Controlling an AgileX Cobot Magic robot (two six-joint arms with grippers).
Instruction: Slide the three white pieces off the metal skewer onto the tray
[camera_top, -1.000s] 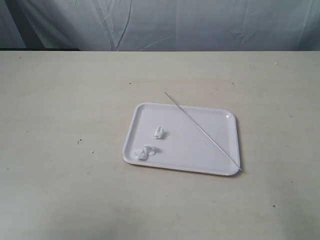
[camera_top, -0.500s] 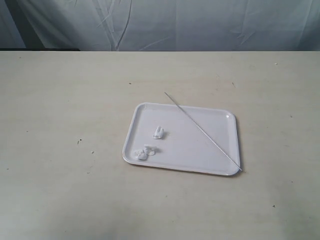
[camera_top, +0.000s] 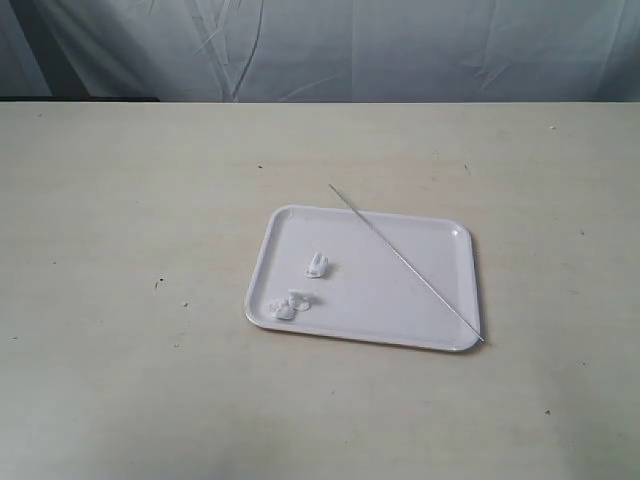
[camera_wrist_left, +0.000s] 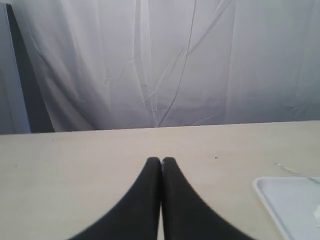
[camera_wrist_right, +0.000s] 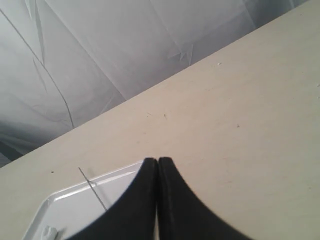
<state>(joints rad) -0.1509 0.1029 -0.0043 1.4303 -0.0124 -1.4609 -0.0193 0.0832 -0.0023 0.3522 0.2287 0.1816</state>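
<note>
while the skewer (camera_top: 405, 261) lies across the tray (camera_top: 362, 300), nothing has shifted.

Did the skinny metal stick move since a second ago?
No. The metal skewer lies across the tray just as before, one end past the far rim, the other at the near right corner.

Soft, even, slightly cool light fills every view, leaving the table (camera_top: 120, 400) almost shadowless; only a thin dark line runs under the near rim of the tray (camera_top: 370, 305). The tray's white is nearly blown out, and all pictures are soft and low in detail.
</note>
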